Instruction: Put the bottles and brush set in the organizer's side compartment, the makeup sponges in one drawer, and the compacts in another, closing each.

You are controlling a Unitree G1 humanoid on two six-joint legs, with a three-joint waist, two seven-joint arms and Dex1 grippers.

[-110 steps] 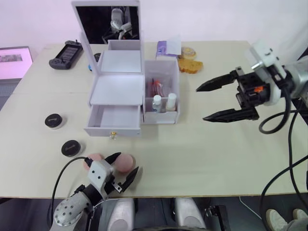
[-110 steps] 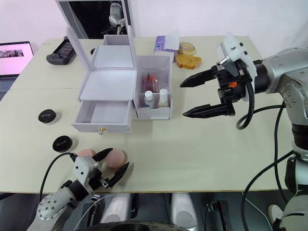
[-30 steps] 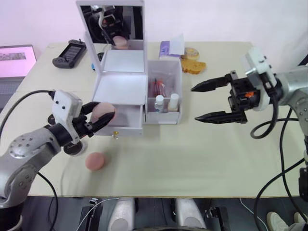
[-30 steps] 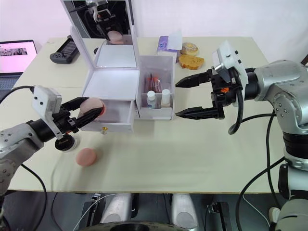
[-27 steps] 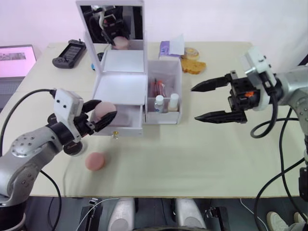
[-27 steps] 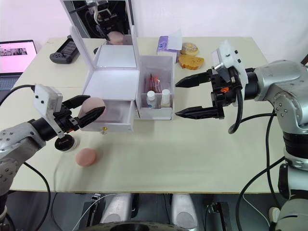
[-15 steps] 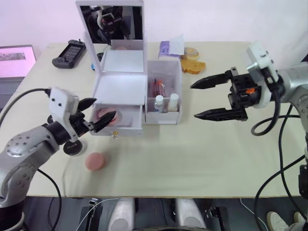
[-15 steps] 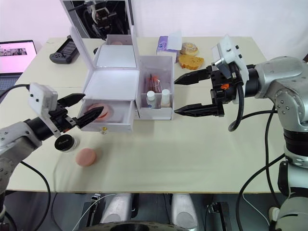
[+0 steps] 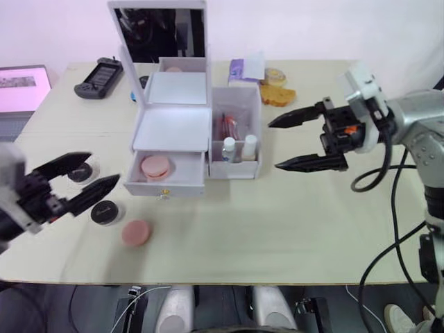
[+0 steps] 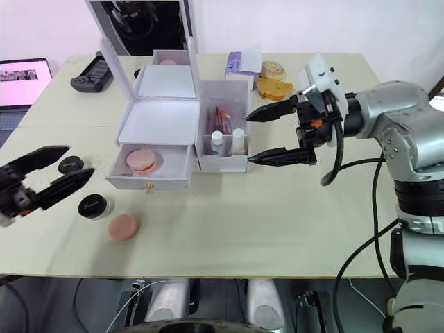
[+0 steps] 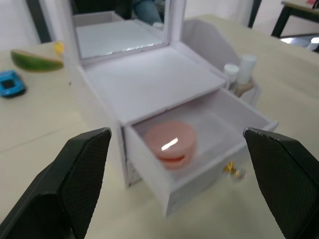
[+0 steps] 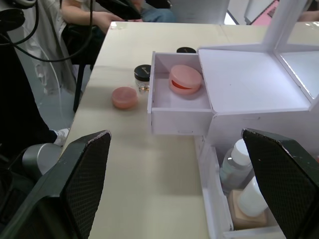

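Both arms of the robot hang above the table, grippers spread wide and empty.

The left gripper (image 9: 73, 178) is raised at the robot's left side, its two black fingers parted and aimed toward the middle of the table. The right gripper (image 9: 298, 141) reaches in from the right on a bent silver arm, its long black fingers held far apart, one above the other, tips pointing left.
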